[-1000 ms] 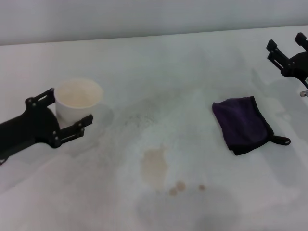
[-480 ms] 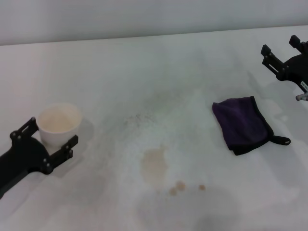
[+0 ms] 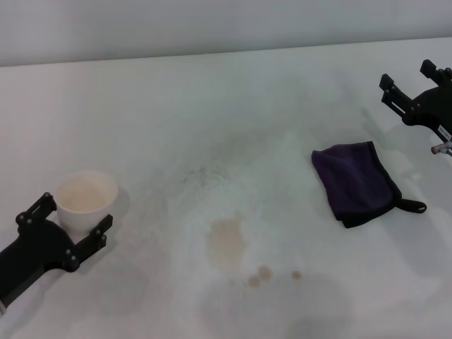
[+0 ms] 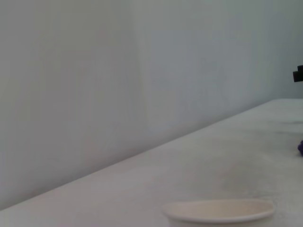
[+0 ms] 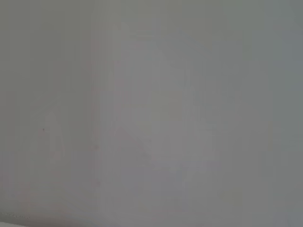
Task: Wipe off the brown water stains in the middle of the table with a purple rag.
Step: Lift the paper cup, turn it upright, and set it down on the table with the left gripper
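Note:
The purple rag lies flat on the white table at the right, with its black loop toward the near right. The brown water stains are a pale tan blotch in the middle, with small darker drops just nearer. My right gripper hovers open beyond the rag's far right corner and holds nothing. At the near left, my left gripper has a finger on each side of a white paper cup. In the left wrist view the cup's rim shows close, and a sliver of the rag at the edge.
Sparse dark speckles dot the table beyond the stains. A pale wall rises behind the table's far edge. The right wrist view shows only blank grey wall.
My left gripper has carried the paper cup from the far left toward the near left edge. The right gripper has drifted slightly left and nearer. The rag and stains have not moved.

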Tool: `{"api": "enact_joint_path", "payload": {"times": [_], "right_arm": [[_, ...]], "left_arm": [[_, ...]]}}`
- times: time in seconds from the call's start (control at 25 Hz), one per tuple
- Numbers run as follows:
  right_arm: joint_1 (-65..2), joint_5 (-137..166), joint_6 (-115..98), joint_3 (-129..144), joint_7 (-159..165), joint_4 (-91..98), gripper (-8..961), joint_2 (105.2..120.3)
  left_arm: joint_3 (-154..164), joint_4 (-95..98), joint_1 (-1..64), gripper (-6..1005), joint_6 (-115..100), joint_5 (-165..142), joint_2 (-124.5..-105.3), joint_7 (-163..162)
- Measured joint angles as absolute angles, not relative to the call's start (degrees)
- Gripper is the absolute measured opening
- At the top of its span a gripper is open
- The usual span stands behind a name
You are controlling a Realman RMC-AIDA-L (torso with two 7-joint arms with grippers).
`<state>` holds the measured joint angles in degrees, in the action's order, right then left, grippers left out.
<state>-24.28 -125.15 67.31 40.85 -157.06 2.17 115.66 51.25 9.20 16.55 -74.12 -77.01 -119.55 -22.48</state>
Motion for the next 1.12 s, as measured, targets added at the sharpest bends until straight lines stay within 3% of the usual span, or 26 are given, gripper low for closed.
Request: {"api": "enact_joint_path", "payload": {"times": [0.52,1.12], "right_arm": [[-24.6,-125.2,65.3,40.9,-157.1,2.3,840,115.67],[-24.1,-125.2,65.6,40.9,-157.1,1.7,840,115.84]], "left_arm": [[51.5,5.8,14.7,766,-74.0,-74.7,-119.73,-16.0],[51.7,4.3,13.9,862,-74.3,-73.2,-119.72,-13.7]]}}
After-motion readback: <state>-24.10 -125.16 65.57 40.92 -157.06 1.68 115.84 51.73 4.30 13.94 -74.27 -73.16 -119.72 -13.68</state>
